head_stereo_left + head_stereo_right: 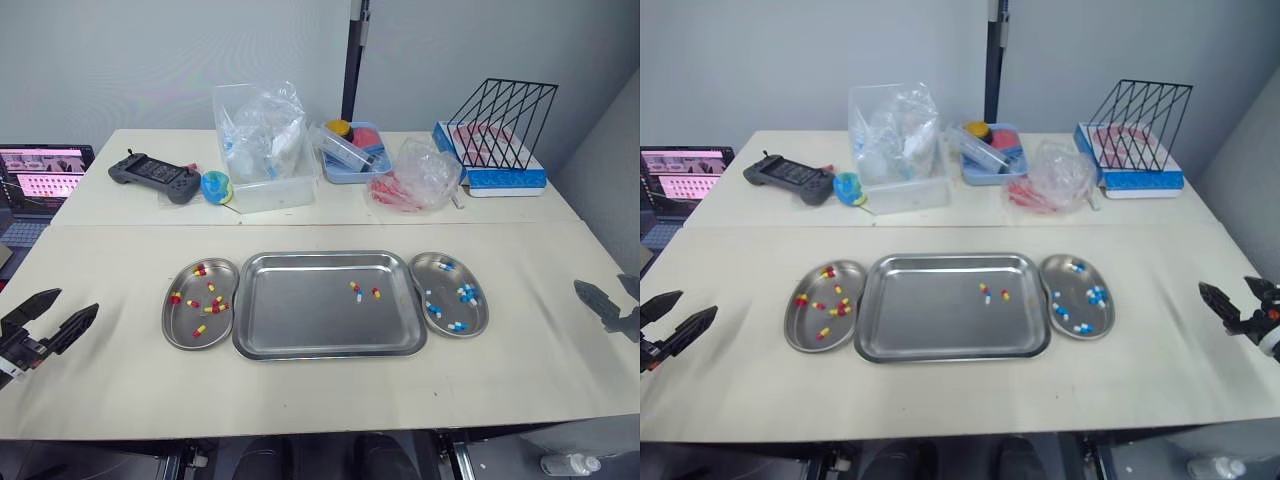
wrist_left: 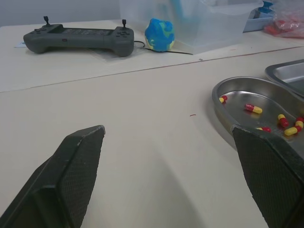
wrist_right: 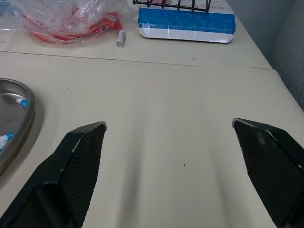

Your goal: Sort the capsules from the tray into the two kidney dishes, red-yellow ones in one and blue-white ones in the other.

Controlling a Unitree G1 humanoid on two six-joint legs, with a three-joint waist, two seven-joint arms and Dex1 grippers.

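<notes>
1. Tray [image 1: 290, 310]: steel, rectangular, at the middle of the front table [image 1: 120, 260]. A few capsules [image 1: 357, 291] lie right of its centre, close together.
2. Left kidney dish [image 1: 177, 330]: touches the tray's left edge and holds the red-yellow capsules [image 1: 212, 306], scattered across its floor.
3. Right kidney dish [image 1: 480, 322]: touches the tray's right edge and holds the blue-white capsules [image 1: 465, 294].
4. Left gripper [image 1: 76, 301]: fingers spread wide with nothing between them. It hovers low over the table's left margin, well apart from the left kidney dish. In the left wrist view, the near rim of that dish lies just beyond one finger [image 2: 266, 166].
5. Right gripper [image 1: 600, 284]: fingers likewise spread and empty, at the table's right edge, well apart from the right kidney dish. In the right wrist view, bare table lies between its two fingers.
6. Background: a game controller [image 1: 155, 177], a clear plastic box [image 1: 262, 150] and a black wire rack [image 1: 505, 120] stand on the rear table.
</notes>
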